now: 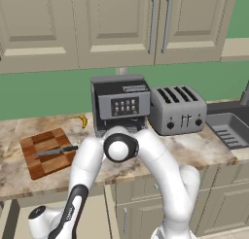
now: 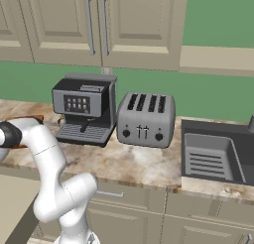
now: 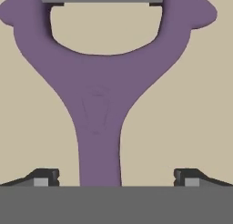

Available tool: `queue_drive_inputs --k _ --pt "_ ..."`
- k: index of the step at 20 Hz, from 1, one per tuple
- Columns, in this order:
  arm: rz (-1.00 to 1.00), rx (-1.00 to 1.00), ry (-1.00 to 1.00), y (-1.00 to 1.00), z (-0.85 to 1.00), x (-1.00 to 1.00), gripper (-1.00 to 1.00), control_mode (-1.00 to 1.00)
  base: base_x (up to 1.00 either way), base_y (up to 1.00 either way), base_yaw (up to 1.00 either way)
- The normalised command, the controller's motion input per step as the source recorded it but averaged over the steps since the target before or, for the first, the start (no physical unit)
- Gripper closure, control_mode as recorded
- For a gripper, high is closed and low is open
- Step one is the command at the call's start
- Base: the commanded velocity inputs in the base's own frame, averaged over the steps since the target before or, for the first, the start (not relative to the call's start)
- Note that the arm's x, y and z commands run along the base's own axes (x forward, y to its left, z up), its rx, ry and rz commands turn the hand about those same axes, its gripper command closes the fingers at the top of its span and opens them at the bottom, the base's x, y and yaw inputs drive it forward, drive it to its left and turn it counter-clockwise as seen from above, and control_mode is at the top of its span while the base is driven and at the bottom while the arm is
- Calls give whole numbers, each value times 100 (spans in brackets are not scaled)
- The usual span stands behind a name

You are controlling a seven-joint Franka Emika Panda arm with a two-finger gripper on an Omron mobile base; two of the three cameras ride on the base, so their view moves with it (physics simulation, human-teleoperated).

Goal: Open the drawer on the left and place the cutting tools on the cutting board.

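Observation:
The cutting tool (image 3: 98,104), a purple one with a forked head, lies flat on the beige floor of the drawer (image 3: 191,104). My gripper (image 3: 116,178) is open right over it. Its fingertips (image 3: 45,177) stand on either side of the tool's handle, apart from it. In the left base view my arm bends down into the pulled-out drawer (image 1: 95,216) at the lower left. The checkered wooden cutting board (image 1: 46,153) rests on the counter above, with a dark-handled knife (image 1: 57,150) lying across it. The board's edge (image 2: 25,120) peeks out behind my arm.
A coffee machine (image 1: 119,104), a toaster (image 1: 177,109) and a sink (image 1: 228,128) stand along the counter to the right of the board. A banana (image 1: 83,120) lies behind the board. Wall cabinets (image 1: 121,24) hang above.

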Motion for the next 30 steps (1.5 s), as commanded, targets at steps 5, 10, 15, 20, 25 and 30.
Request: queue_drive_inputs --k 5,10,15,20,25,30 --pt "0 0 0 0 -6 0 -100 -100 0 0 0" --pt "0 0 0 0 0 0 100 -100 0 0 0" --pt "0 0 0 0 0 0 100 -100 0 0 0" --pt "0 0 0 0 0 0 100 -100 0 0 0" --pt "0 0 -3 0 8 -9 100 -100 0 0 0" --pt "0 0 -8 -1 57 -9 100 -100 0 0 0"
